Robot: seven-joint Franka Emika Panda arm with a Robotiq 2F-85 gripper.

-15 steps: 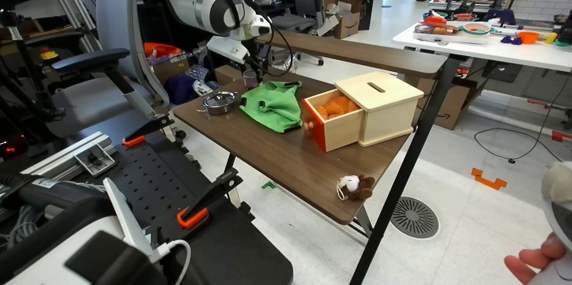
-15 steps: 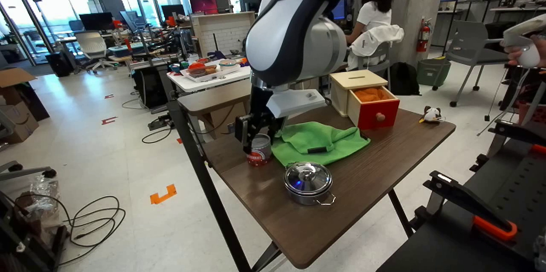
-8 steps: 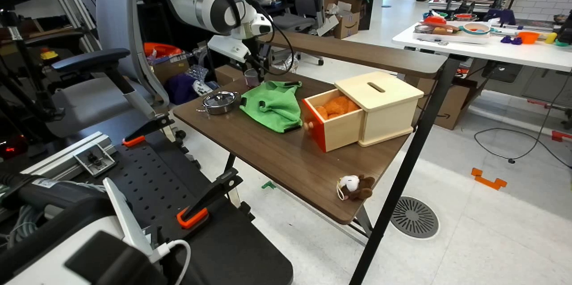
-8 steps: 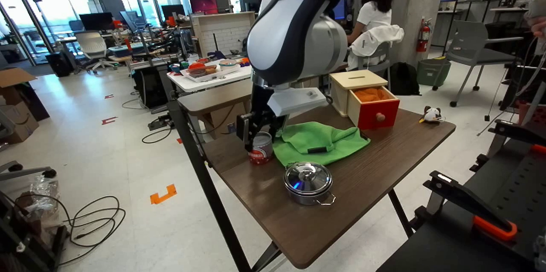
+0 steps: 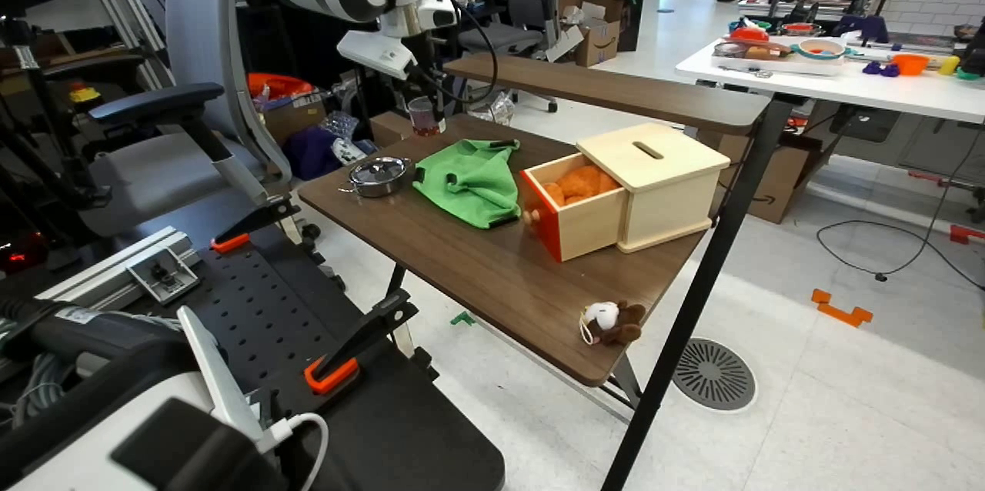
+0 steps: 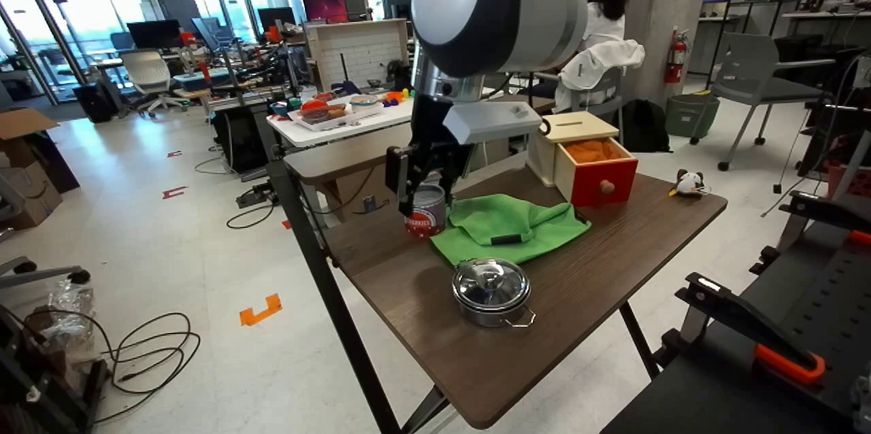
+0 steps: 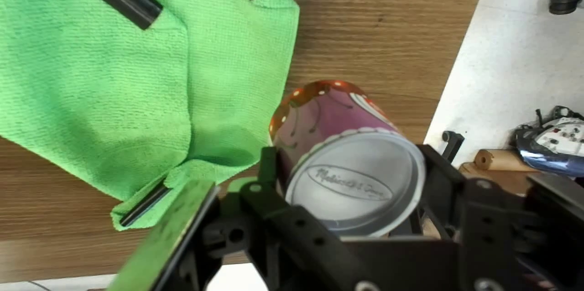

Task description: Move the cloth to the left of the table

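Note:
The green cloth (image 5: pixel 469 183) lies rumpled on the brown table (image 5: pixel 462 260) in both exterior views (image 6: pixel 493 220), between the pot and the wooden box. It fills the left of the wrist view (image 7: pixel 132 81), with black strips on its edges. My gripper (image 7: pixel 349 163) is shut around a red-and-purple can (image 7: pixel 333 113), one finger on each side. In an exterior view my gripper (image 6: pixel 426 201) holds the can (image 6: pixel 425 222) slightly above the table, beside the cloth's edge. The can (image 5: pixel 424 118) also shows behind the cloth and pot.
A lidded metal pot (image 6: pixel 491 291) stands near the cloth. A wooden box (image 5: pixel 669 183) with an open red-fronted drawer holding something orange stands on the cloth's other side. A small plush toy (image 5: pixel 614 322) sits near a table corner. A raised wooden shelf (image 5: pixel 600 91) runs along one table edge.
My gripper has risen with the can in it, lifting it off the table; both shift up in the exterior views. The cloth, pot and box have not moved.

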